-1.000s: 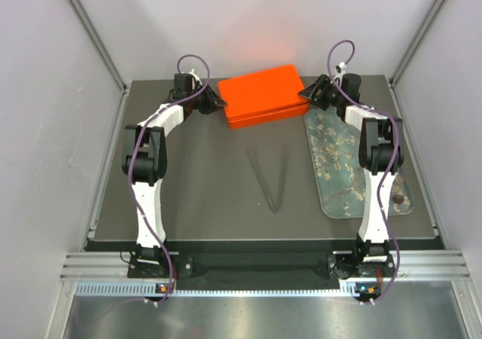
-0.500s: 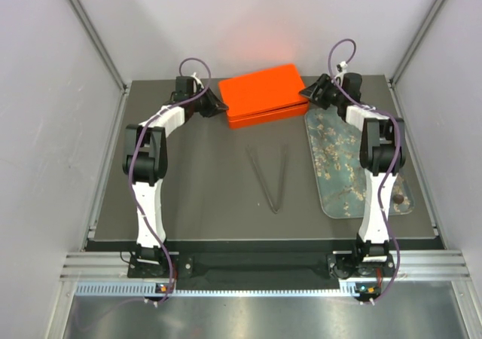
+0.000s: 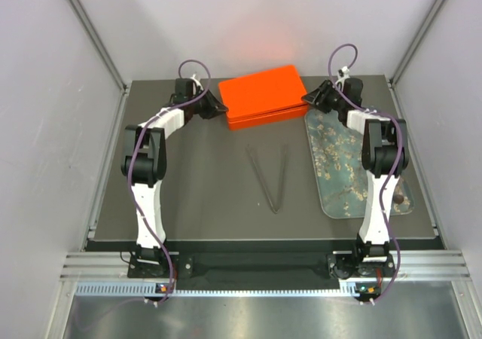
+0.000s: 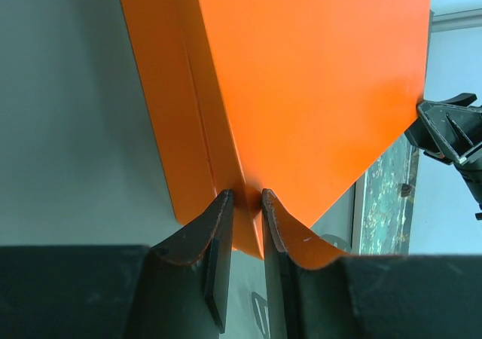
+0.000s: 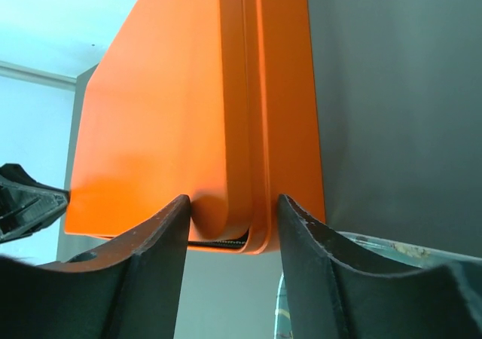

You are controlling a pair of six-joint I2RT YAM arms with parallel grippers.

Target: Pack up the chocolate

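1. Where the left arm stretches to the far side of the table (image 3: 203, 196), the left gripper (image 4: 246, 197) sits at the left near corner of the orange box (image 3: 262, 94). Its jaws are drawn close together and pinch the thin lip of that corner between them.
2. Flat, not quite shut and bright orange, the box lies at the far middle of the table, turned a little askew.
3. A pair of thin dark tongs (image 3: 271, 177) lies on the table nearer than the box, well apart from both grippers. Its two legs meet at the near end.
4. The right gripper (image 5: 233, 203) is at the right corner of the box, jaws partly apart with the rounded corner between them. One finger lies against the lid; whether the pair actually clamps the box I cannot tell.
5. A grey-blue tray (image 3: 335, 158) with a pale blossom print lies along the right side of the table, under the right arm.
6. The chocolate (image 3: 397, 200) shows as one tiny, rounded, dark brown lump on the near right corner of the tray, just beside the right forearm and far from the box. At this size it is little more than a blob, so it may be more than one piece.
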